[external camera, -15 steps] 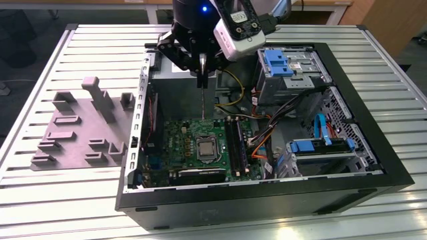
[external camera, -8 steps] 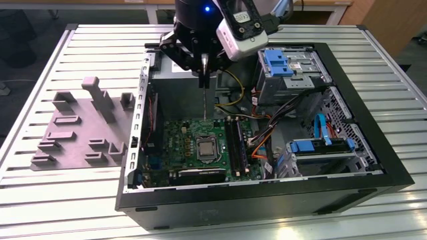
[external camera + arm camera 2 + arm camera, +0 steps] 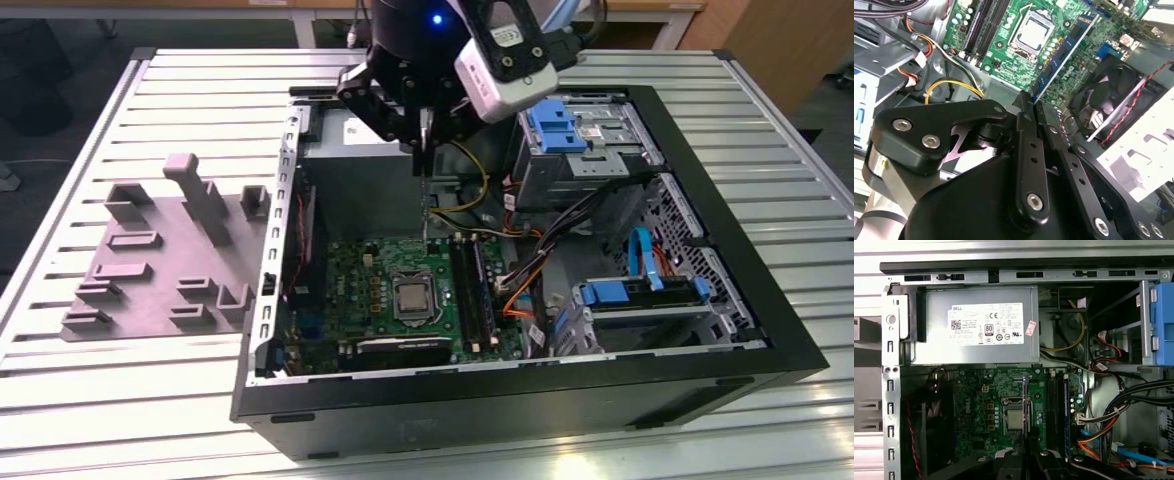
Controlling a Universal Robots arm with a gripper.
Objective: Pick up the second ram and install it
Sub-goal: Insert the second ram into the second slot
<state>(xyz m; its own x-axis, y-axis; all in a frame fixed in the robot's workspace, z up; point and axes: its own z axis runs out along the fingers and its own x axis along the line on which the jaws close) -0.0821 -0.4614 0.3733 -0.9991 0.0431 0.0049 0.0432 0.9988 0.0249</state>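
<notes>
A single robot arm is reaching down from above into an open black computer case (image 3: pixel 747 375) lying on its side on a slatted metal table (image 3: pixel 120 420), its gripper (image 3: pixel 423 150) hanging over the motherboard, beside the silver power supply (image 3: pixel 360 175) at the case's far end. The black fingers (image 3: pixel 1026 150) are pinching narrowly on the second ram (image 3: pixel 1066 50), a thin blue-green stick held on edge; in the exterior view it is hanging straight down below the fingertips as a dark sliver (image 3: pixel 423 185), while in the second wrist view its full length and row of chips are running out over the green motherboard (image 3: pixel 1009 55). In the first wrist view the stick is appearing edge-on as one thin line (image 3: pixel 1025 400) crossing the processor socket (image 3: pixel 1015 419), beside two long black memory slots (image 3: pixel 1056 410). One socket and one power supply are in sight. The exterior view is taking in the grey plastic holder (image 3: pixel 147 260) with its upright posts, sitting on the table to the exterior view's left of the case, and blue drive brackets (image 3: pixel 554 125) on the exterior view's right. The second wrist view is adding a black case fan (image 3: pixel 1109 105) with red and black leads.
</notes>
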